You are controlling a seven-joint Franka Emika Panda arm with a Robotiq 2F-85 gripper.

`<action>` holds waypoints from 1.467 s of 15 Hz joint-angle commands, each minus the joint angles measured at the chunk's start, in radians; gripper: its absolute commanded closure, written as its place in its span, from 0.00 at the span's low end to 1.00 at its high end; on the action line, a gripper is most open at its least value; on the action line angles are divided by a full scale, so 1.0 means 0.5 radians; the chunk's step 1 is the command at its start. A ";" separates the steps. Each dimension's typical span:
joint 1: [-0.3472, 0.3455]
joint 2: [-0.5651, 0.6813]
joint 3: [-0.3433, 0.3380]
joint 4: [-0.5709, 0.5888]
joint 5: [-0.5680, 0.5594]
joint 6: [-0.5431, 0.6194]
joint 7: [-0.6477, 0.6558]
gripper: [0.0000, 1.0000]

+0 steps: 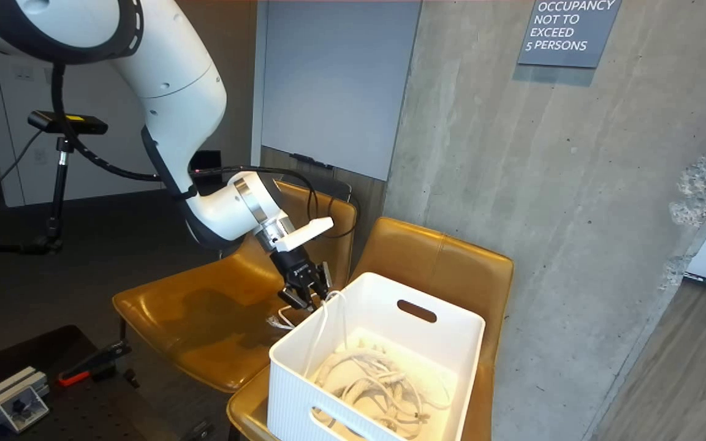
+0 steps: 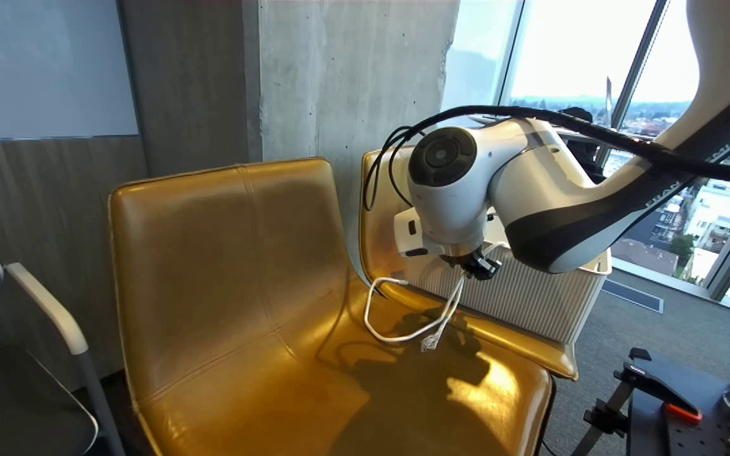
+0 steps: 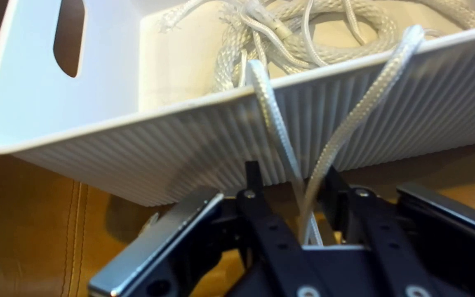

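My gripper point(image 3: 293, 177) is open just outside the side wall of a white ribbed bin point(image 3: 138, 161). Two strands of a white rope point(image 3: 357, 111) hang over the bin's rim and pass between the spread fingers. One strand looks close to a finger; I cannot tell whether they touch. In the exterior views the gripper point(image 1: 313, 297) point(image 2: 482, 266) is low beside the bin point(image 1: 292, 383) point(image 2: 542, 304), over a tan chair. A loop and frayed end of the rope point(image 2: 397, 339) hang below it, near the seat. More rope point(image 1: 383, 392) lies coiled inside the bin.
The bin stands on a tan leather chair point(image 1: 451, 251), beside another tan chair point(image 2: 225, 253). A concrete wall point(image 1: 549, 184) is behind. A dark table with a clamp point(image 1: 92, 361), a camera stand point(image 1: 59, 184) and an office chair point(image 2: 48, 304) are nearby.
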 commanded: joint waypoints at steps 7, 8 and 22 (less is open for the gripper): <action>-0.006 -0.040 0.051 0.037 0.076 -0.058 -0.031 0.99; -0.014 -0.063 0.051 0.046 0.093 -0.067 -0.037 0.99; -0.268 -0.727 -0.111 0.321 0.731 -0.296 0.007 0.99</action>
